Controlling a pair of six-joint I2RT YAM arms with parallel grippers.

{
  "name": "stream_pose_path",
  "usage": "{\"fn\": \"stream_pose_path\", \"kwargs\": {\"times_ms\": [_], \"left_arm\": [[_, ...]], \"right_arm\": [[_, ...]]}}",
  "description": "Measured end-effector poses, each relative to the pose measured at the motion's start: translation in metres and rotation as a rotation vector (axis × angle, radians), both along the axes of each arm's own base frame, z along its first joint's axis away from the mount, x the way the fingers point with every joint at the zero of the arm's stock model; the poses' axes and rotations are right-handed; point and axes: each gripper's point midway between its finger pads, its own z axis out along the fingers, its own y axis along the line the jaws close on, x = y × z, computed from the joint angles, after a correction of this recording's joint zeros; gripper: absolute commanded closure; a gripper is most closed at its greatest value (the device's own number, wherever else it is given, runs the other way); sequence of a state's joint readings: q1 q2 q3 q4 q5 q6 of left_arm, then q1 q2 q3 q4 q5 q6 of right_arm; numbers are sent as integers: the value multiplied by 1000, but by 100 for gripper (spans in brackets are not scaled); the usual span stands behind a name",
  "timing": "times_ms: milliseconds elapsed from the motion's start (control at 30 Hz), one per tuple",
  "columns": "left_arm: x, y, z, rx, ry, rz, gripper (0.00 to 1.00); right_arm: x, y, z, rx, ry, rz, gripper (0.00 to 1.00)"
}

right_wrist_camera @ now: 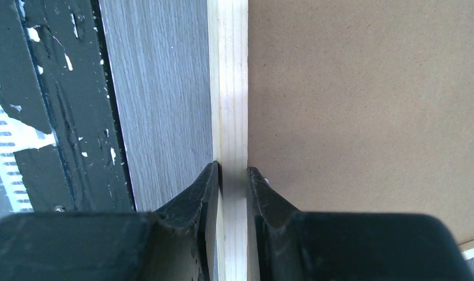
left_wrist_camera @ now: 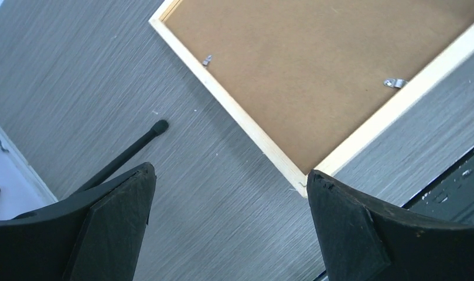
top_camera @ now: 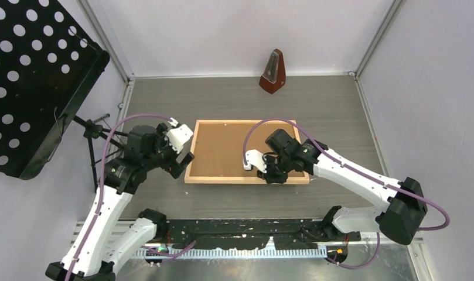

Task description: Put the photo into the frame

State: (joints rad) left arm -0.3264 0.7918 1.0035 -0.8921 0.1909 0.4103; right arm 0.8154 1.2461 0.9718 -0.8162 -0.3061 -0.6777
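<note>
The thin light-wood rectangular picture frame [top_camera: 234, 121] is back-up over the middle of the grey wood-grain table [top_camera: 328, 105], its near side lifted off it by my right gripper. A plain brown backing board [top_camera: 222, 149] sits inside its rails. In my left wrist view two small metal clips [left_wrist_camera: 394, 83] show at the board's edges, but I cannot tell whether they are turned to lock it.

The sea-and-rocks photo is not visible in any view. It may lie under the board, but nothing here confirms that. If it does, I judge the loading largely done, with securing the clips and turning the frame over left. If not, the board has to come out first.

My right gripper [top_camera: 268, 175] is closed narrow on the frame's near rail, right of its middle. In its wrist view the black fingers [right_wrist_camera: 206, 187] pinch the pale wood [right_wrist_camera: 228, 88] from both sides, with the board [right_wrist_camera: 369, 105] just past the inner finger.

My left gripper [top_camera: 184, 159] is spread wide and holds nothing. It hovers over bare table off the frame's near left corner. In its wrist view that corner [left_wrist_camera: 299, 181] sits just beside one finger [left_wrist_camera: 345, 222], apart from it.
</note>
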Motion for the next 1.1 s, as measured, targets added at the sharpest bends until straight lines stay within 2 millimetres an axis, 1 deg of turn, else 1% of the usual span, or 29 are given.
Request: {"fn": "stream_pose_path", "kwargs": {"times_ms": [167, 267, 367, 567, 700, 833, 1000, 1100], "left_arm": [[-8, -15, 0, 26, -18, -100, 0], [-14, -26, -4, 51, -24, -169, 0], [-20, -38, -12, 86, -18, -238, 0], [-30, -63, -36, 146, 31, -351, 0], [-34, -72, -52, 180, 40, -395, 0], [-30, -77, -65, 210, 10, -394, 0], [-20, -76, -84, 241, -50, -377, 0], [-13, -76, -88, 251, -97, -370, 0]], "right_arm": [[0, 1, 9, 7, 7, -7, 94], [0, 1, 13, 9, 14, -15, 94], [-1, 0, 15, 11, 20, -21, 94], [1, -1, 15, 6, 47, -35, 94], [2, -1, 12, 4, 70, -44, 94], [7, 0, 17, 18, 82, -59, 94], [13, 2, 27, 48, 91, -80, 94], [15, 3, 31, 63, 95, -92, 94]]}}
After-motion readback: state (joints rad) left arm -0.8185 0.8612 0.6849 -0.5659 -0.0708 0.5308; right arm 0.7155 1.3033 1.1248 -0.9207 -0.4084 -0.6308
